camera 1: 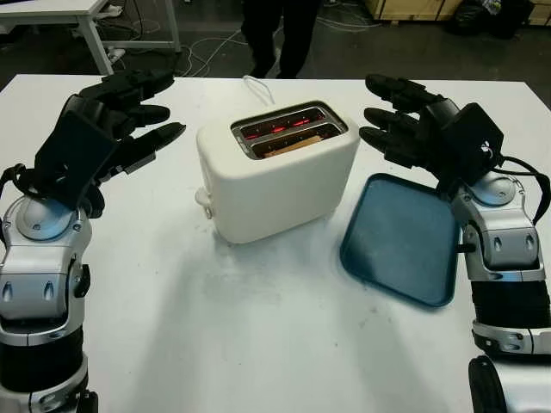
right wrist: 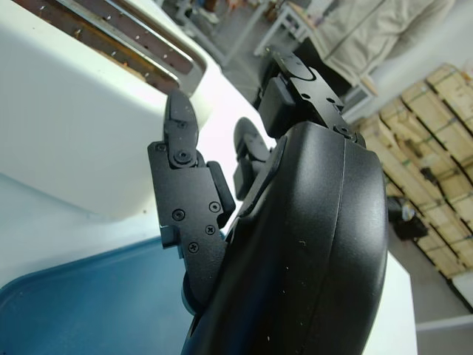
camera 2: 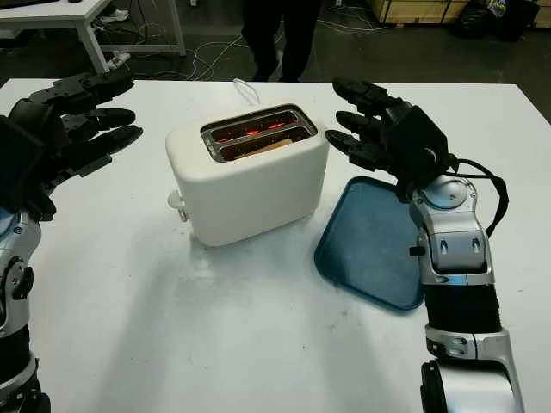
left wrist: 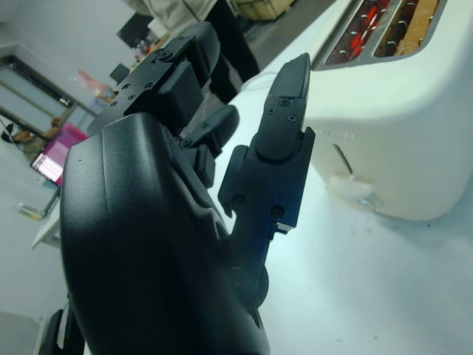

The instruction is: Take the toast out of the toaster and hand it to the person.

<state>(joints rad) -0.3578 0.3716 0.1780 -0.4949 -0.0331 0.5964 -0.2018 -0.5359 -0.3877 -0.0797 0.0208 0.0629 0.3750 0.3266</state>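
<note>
A white toaster (camera 1: pixel 275 176) stands in the middle of the white table, its two slots glowing red inside. A slice of toast (camera 1: pixel 293 144) sits low in the nearer slot, its brown top edge showing. My left hand (camera 1: pixel 142 112) hovers open to the left of the toaster, a short gap away. My right hand (camera 1: pixel 392 116) hovers open just right of the toaster's top corner, above the far end of a blue tray (camera 1: pixel 400 237). A person (camera 1: pixel 280 34) in dark trousers stands beyond the table's far edge.
The toaster's lever knob (camera 1: pixel 203 200) sticks out at its near left end, and its white cord (camera 1: pixel 256 86) runs off the far edge. The blue tray lies flat at the toaster's right. Another white table (camera 1: pixel 86 17) stands at the back left.
</note>
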